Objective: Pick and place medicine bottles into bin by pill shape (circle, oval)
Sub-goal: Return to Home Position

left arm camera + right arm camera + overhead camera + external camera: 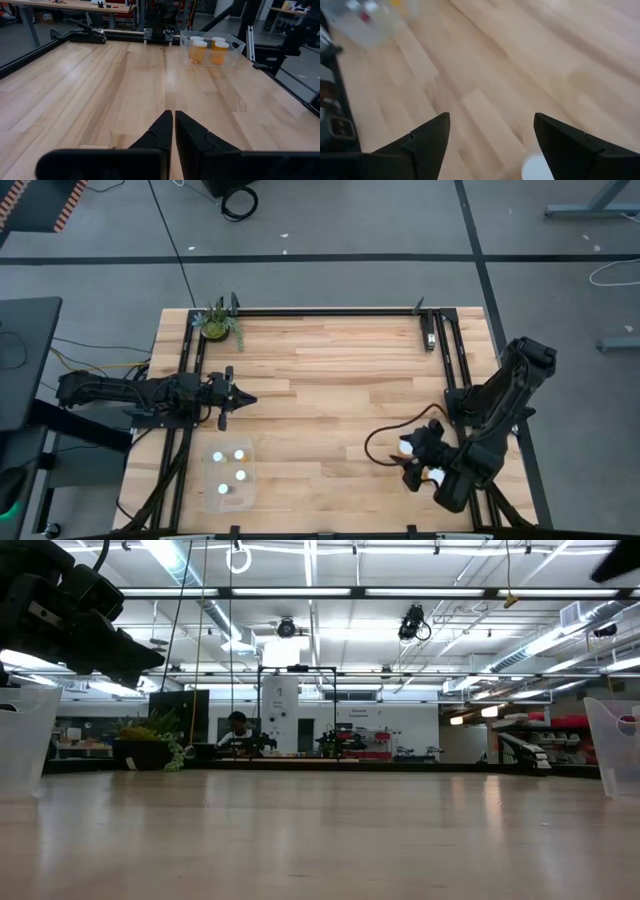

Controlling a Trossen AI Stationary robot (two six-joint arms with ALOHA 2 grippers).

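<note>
Entry: end of sort, arms due back to rest; risk notes. Right gripper point(491, 117): fingers wide apart, nothing held. One white cap point(537, 167) sits just under the gap, nearer one finger than the other. Orange bottles point(199, 50): upright in the right bin point(235, 56), directly beneath these fingers per the high view; exact count unclear, as the arm covers them from above. Whitish bottles point(240, 475): four caps in the left bin point(250, 495), well apart from both sets of fingers. Left gripper point(172, 114): fingers pressed together, empty, pointing across bare table point(330, 380) with nothing near the tips. Hazards, judged: (1) if the right arm swings sideways before rising, a spread finger could clip that cap or the bin wall, so a bottle tips or the bin slides; (2) a low exit could drag a bottle out over the rim, undoing the sort; (3) a dark cable loop point(372, 442) lies beside the right fingers and may snag the bin edge. Left arm: low risk.
</note>
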